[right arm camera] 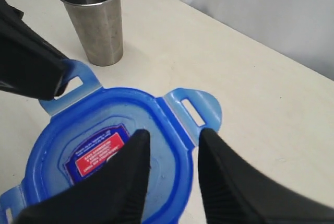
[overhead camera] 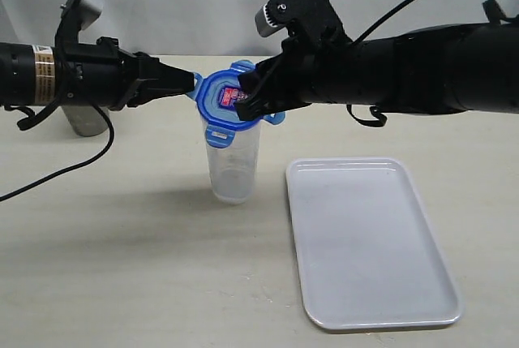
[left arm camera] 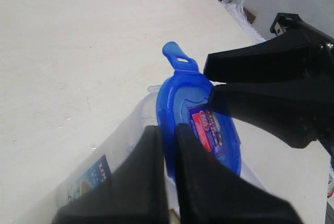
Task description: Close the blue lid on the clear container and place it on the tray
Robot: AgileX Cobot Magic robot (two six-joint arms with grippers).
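The clear container stands upright on the table, left of the tray. The blue lid lies tilted on its mouth, label up, flaps sticking out. My left gripper is shut, its tips against the lid's left edge by a flap. In the left wrist view the lid and the container wall show just past the left gripper. My right gripper is open and straddles the lid's rim: one finger on the top near the label, the other outside beside a flap.
A steel cup stands upright behind the left arm, at the far left of the table. The tray lies flat with nothing on it, right of the container. Bare tabletop lies in front.
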